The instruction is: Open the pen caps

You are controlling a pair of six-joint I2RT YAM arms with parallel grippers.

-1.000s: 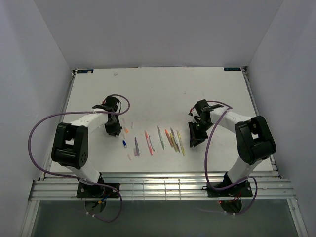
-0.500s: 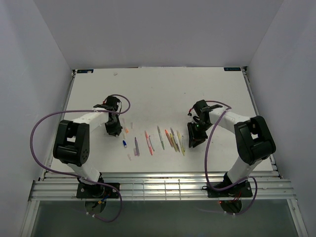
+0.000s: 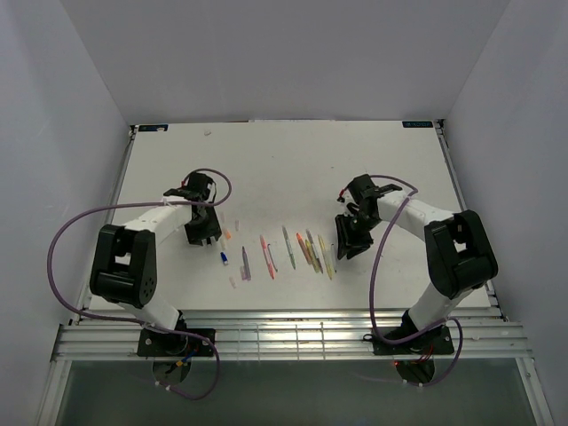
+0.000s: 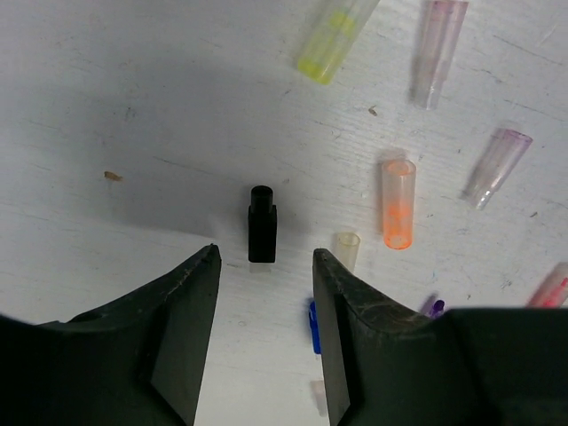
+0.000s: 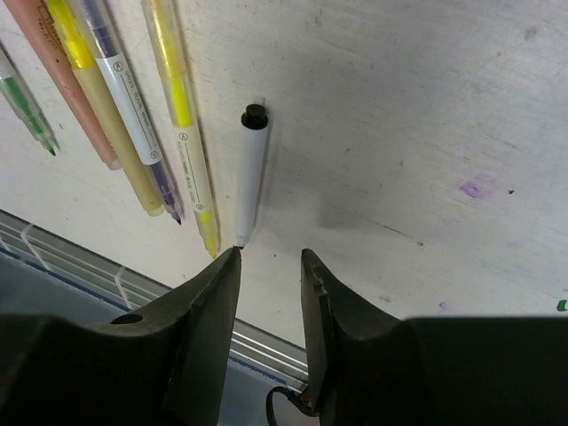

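Note:
In the left wrist view a short black pen cap (image 4: 262,224) lies flat on the white table (image 4: 133,106), just beyond my left gripper (image 4: 266,257), which is open and empty. More loose pen caps lie to its right: yellow (image 4: 335,40), orange (image 4: 398,203), purple (image 4: 497,167), clear (image 4: 345,250). In the right wrist view a white pen (image 5: 251,173) with a black end lies on the table, its tip by the left finger of my right gripper (image 5: 271,256). That gripper is open and holds nothing. From above, the left gripper (image 3: 202,232) and right gripper (image 3: 349,241) flank the row.
Several pens lie side by side left of the white one: a yellow one (image 5: 182,124), a purple-and-white one (image 5: 133,106), a pale yellow one (image 5: 98,106). The metal rail of the table's near edge (image 5: 89,266) runs close under the right gripper. From above, the pens (image 3: 302,253) sit mid-table.
Both grippers' jaws have spread apart over the last second. The right gripper has drifted slightly away from the near edge. The left arm has barely moved.

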